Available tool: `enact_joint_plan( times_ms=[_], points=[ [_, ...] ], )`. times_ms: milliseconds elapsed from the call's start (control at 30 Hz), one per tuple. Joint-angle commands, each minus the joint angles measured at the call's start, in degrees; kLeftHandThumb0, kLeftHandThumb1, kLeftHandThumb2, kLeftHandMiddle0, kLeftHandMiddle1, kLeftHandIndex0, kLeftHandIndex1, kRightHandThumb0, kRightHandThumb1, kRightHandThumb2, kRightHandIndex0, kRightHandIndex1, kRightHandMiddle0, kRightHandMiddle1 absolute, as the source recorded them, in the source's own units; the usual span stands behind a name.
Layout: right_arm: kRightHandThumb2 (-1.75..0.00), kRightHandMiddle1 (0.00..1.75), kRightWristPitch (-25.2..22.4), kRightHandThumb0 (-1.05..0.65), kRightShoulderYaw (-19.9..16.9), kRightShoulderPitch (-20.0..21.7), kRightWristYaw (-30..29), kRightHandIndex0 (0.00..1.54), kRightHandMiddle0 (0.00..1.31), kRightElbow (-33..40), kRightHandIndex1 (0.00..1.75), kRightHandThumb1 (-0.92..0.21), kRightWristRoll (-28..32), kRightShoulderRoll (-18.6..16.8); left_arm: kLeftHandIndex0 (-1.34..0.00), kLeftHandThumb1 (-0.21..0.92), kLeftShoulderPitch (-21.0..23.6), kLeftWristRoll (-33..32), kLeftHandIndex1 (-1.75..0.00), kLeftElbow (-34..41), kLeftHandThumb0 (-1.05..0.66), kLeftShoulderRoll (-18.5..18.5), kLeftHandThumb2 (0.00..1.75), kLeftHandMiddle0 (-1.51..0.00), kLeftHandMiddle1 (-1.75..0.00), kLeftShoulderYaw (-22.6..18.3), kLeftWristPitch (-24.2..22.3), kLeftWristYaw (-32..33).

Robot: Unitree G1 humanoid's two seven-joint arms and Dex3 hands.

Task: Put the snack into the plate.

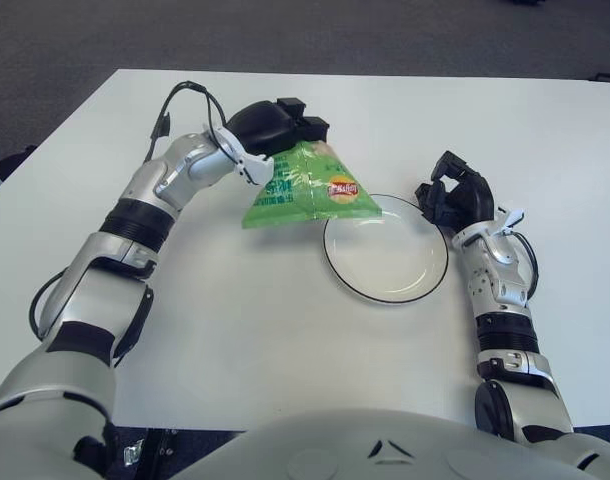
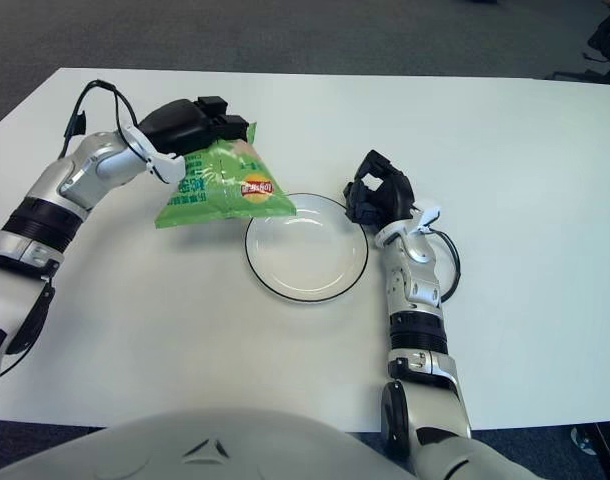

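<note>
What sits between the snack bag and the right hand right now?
Only the plate, bare white inside; both eye views show it. The left hand holds the snack bag over its left rim; the right hand is at its right rim.

Green snack bag (image 1: 307,190): round red-and-yellow brand badge (image 1: 342,187) on front face, lettering inside too small to read. Dark green print lines on bag's left half (image 2: 190,190), also unreadable. No legible text, numbers or signs on plate (image 1: 387,283), table (image 1: 285,330) or robot arms.
</note>
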State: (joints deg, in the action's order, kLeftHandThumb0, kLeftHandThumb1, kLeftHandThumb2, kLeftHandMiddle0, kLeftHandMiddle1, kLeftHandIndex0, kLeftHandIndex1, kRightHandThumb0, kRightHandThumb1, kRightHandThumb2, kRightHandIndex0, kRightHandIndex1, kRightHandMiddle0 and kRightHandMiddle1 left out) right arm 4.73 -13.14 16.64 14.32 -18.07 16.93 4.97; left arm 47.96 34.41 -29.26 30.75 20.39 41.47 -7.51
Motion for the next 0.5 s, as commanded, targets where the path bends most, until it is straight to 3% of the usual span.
enact_joint_plan(
  times_ms=[0, 467],
  points=[
    [-1.43, 1.75, 0.06, -0.52, -0.41, -5.03, 0.03, 1.35, 0.69, -2.80, 1.75, -0.22, 0.69, -1.58, -1.05, 0.09, 1.92, 0.19, -1.75, 2.97, 0.57, -0.51, 1.59, -0.80, -1.75, -1.30, -1.63, -0.08],
    [-1.43, 1.75, -0.31, -0.52, -0.36, -4.83, -1.02, 1.35, 0.69, -3.03, 1.75, -0.22, 0.15, -1.46, -1.10, 0.05, 1.58, -0.23, -1.75, 10.83, 0.59, -2.20, 1.65, -0.84, -1.75, -2.24, -7.86, -2.76]
  ],
)
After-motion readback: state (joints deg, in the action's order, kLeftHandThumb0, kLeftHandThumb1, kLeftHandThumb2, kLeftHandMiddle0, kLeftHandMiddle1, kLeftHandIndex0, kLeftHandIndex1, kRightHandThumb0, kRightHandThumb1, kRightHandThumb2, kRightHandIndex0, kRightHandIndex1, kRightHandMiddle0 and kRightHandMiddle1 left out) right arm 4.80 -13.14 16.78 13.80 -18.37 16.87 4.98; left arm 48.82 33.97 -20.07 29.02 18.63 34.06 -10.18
